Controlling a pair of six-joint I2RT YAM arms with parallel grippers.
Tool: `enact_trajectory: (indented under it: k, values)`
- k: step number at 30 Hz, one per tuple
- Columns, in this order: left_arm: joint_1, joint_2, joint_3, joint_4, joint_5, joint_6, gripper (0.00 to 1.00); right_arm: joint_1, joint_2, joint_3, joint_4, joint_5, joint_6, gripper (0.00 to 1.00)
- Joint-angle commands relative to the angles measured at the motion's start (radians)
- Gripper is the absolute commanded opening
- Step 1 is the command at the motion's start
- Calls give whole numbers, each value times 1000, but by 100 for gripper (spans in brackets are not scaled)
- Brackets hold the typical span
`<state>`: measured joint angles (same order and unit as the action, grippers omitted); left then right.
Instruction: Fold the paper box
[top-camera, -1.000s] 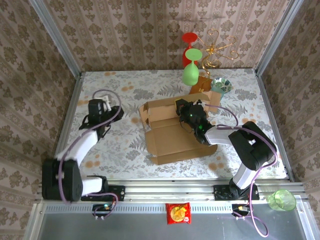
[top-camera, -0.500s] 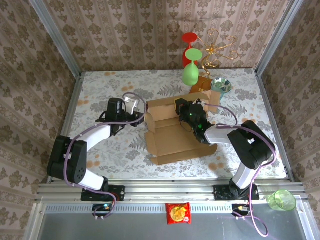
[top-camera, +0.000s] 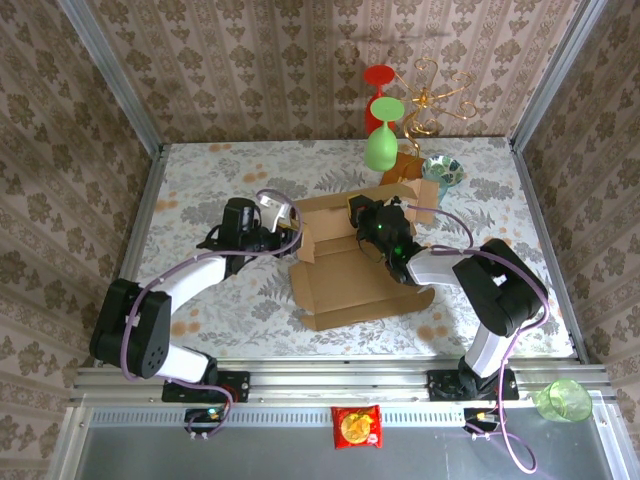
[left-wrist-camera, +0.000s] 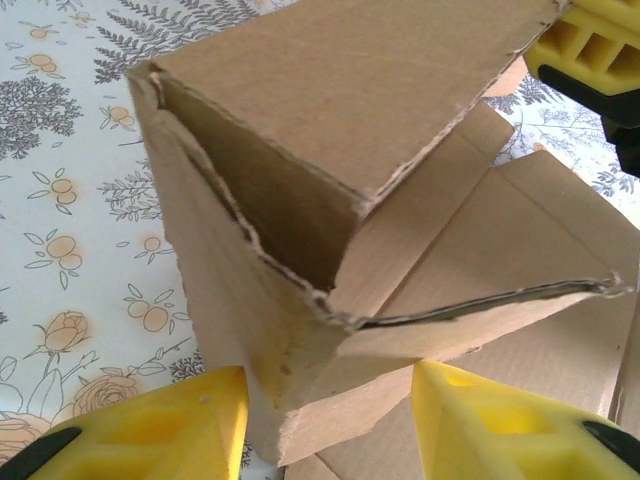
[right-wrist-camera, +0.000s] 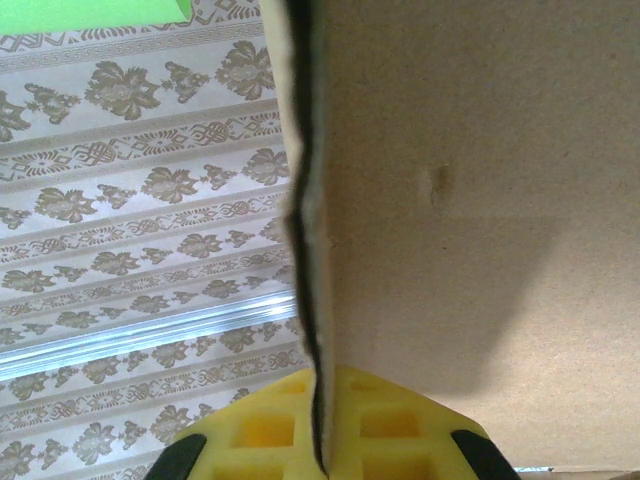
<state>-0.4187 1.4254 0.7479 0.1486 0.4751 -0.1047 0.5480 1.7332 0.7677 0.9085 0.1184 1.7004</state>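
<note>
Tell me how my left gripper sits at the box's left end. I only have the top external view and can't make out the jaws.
Observer: In the left wrist view, the left gripper is open. Its yellow fingers stand on either side of a raised, folded corner of the paper box. I cannot tell whether they touch it.
Operator: Check the right grip too.
Observer: In the right wrist view, the right gripper is shut on the edge of an upright cardboard wall, which runs straight down between its jaws.
Operator: Describe that left corner.
Observer: Two cardboard layers meet there with a gap between them.
</note>
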Motion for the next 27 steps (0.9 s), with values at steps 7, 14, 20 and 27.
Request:
enact_trajectory:
  k: [7, 14, 20, 27]
  values:
    - [-12, 34, 16, 56, -43, -9, 48, -3, 22, 27, -37, -30, -1, 0]
    - [-87, 82, 52, 79, -225, -36, 47, -2, 29, 30, -34, -32, 7, 0]
    - [-179, 117, 62, 90, -492, -84, 46, -1, 30, 33, -33, -29, 11, 0]
    - [-235, 174, 98, 83, -639, -99, 45, 0, 34, 36, -30, -30, 18, 0]
